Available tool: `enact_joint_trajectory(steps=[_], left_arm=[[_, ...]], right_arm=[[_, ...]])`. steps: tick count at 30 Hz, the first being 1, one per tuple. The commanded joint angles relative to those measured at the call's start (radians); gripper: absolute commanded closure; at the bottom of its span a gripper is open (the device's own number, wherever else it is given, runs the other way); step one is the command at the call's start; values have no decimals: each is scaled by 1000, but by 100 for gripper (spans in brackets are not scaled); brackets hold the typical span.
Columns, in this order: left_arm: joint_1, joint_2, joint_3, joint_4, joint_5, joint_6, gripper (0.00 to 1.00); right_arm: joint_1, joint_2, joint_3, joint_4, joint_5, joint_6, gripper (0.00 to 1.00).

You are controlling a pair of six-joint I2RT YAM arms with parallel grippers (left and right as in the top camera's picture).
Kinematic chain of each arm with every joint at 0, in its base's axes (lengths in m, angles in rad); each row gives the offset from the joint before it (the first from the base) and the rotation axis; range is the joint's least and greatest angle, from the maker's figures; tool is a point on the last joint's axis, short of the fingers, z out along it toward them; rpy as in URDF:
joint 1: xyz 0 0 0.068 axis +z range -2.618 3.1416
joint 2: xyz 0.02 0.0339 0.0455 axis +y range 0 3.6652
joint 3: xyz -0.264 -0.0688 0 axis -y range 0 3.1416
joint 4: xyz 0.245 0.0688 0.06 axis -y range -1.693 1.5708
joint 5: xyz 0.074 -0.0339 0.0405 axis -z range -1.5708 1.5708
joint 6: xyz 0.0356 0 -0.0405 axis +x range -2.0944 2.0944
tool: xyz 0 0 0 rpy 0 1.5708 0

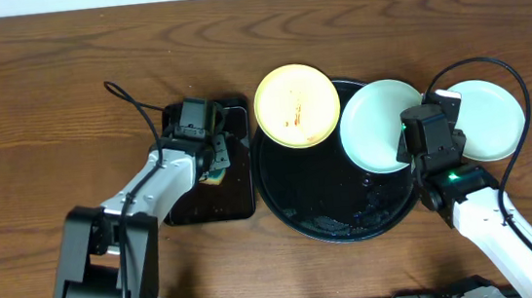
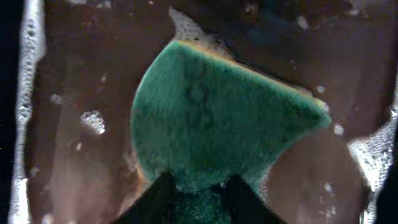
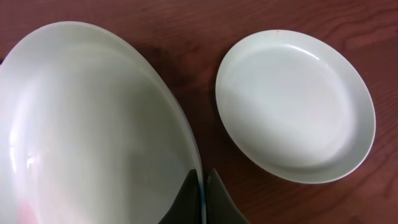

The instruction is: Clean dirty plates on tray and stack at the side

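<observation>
A yellow plate (image 1: 297, 105) with orange smears, seen overhead only, lies across the upper-left rim of the round black tray (image 1: 337, 222). A mint plate (image 3: 93, 124) is pinched at its rim by the closed right fingers (image 3: 203, 186) over the tray's right edge. A second mint plate (image 3: 295, 106) lies beside it on the desk (image 3: 186, 31). In the left wrist view a green sponge (image 2: 211, 118) is seen clamped by the left fingers (image 2: 199, 196) over a wet tray (image 2: 68, 155) flecked with foam.
</observation>
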Motion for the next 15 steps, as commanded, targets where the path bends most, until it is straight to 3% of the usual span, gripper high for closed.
enact_joint_trajectory(steps=[1, 5, 8, 9, 15], left_arm=[[0, 87, -37, -14, 16, 0, 65], [0, 87, -35, -10, 15, 1, 66], [0, 81, -34, -8, 16, 1, 81], [0, 74, -34, -9, 16, 1, 91], [0, 1, -34, -10, 16, 1, 93]], right_arm=[[-5, -3, 16, 2, 11, 17, 99], [-5, -3, 16, 2, 11, 17, 99], [-5, -3, 16, 2, 11, 17, 99], [-5, -3, 16, 2, 11, 17, 99], [-5, -3, 16, 2, 11, 17, 99]])
